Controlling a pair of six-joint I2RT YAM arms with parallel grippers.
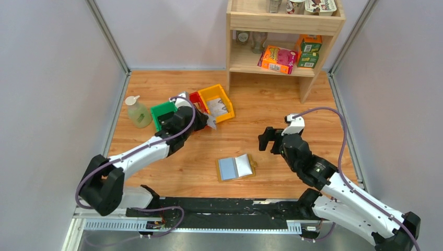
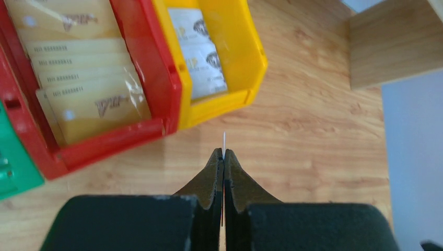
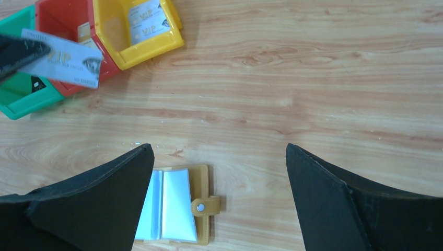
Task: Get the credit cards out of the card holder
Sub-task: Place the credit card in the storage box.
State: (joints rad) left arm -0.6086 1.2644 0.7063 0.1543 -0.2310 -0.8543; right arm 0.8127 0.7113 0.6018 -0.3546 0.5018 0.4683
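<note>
**Left.** My left gripper (image 2: 223, 156) is closed tight on one whitish credit card (image 3: 67, 61), gripped by its edge, presumably for release into a bin. My left arm (image 1: 141, 154) stretches forward, with the card just short of the yellow bin (image 2: 248, 63), where similar cards lie.

**Right.** My right gripper (image 3: 218, 151) is spread wide and empty. It hovers near the card holder (image 1: 236, 167), which lies open with its pale pockets up, likely ready for the next pull.

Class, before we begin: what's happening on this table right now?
The left gripper is shut on a silver card, holding it by the red bin and yellow bin, which both hold cards. The card holder lies open on the table; the right gripper, open and empty, hovers near it.
</note>
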